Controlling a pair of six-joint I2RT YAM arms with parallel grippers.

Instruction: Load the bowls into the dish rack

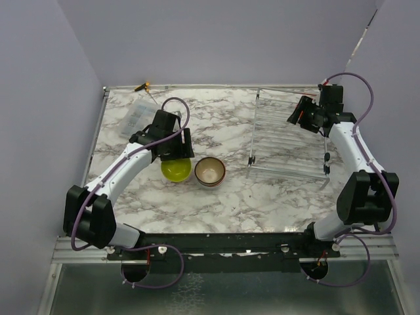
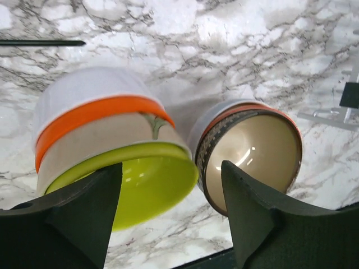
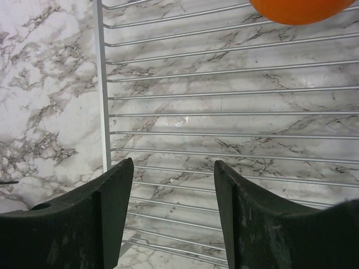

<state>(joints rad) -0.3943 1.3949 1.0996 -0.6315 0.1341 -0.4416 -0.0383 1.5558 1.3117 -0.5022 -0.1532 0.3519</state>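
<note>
Lime-green round bowl (image 2: 151, 182), nested in a stack (image 2: 95, 115), sits under the part-open left gripper (image 2: 171, 168); a grab may lift several. Right gripper (image 3: 174, 165) gapes empty over silver wire rack (image 3: 101, 84).

Marble-pattern tabletop (image 2: 196, 33) was white with grey-brown veining. Nested stack ran lime green glossy bowl (image 2: 151, 190), beige bowl (image 2: 106, 137) with small green-brown mark, orange bowl (image 2: 95, 115), white bowl (image 2: 84, 89). Cream-lined round bowl (image 2: 252, 151) had dark brown rim band, fine woven-look pattern; orange and white edges showed beneath. Wire dish rack (image 3: 224, 92) was silver. Second orange bowl (image 3: 297, 10) was plain, unpatterned.
</note>
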